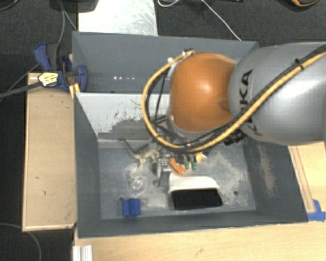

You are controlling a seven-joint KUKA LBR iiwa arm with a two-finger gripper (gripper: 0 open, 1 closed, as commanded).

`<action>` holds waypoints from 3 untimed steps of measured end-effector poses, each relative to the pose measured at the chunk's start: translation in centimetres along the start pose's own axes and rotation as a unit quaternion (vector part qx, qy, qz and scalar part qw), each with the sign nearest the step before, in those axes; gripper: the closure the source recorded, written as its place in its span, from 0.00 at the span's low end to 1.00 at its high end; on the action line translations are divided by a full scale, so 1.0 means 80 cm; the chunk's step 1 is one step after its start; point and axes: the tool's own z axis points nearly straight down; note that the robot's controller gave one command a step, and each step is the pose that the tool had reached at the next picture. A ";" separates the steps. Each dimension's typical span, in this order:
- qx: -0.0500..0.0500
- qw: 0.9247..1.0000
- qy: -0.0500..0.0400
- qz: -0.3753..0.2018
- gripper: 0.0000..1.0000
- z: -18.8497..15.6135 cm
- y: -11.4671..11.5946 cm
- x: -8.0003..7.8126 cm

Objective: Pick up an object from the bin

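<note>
The bin [87,162] holds one blue block [131,207] at the front left, one clear plastic piece [136,182], one small orange piece [178,167] mid-bin, and one black block [195,198] with a white top edge, lying lengthwise left to right. The gripper [164,170] hangs just beside the small orange piece. I cannot tell whether it is open or closed.

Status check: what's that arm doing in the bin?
End effector low in bin centre, beside small orange piece. White-and-black block close by. Blue cube, clear piece lie apart.
</note>
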 end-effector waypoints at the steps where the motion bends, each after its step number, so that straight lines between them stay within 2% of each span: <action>1: 0.000 1.000 -0.001 0.001 0.00 -0.002 0.000 0.000; 2: 0.000 0.983 0.000 -0.181 0.00 0.005 0.001 0.014; 3: 0.000 0.984 -0.002 -0.180 0.00 0.048 -0.114 0.022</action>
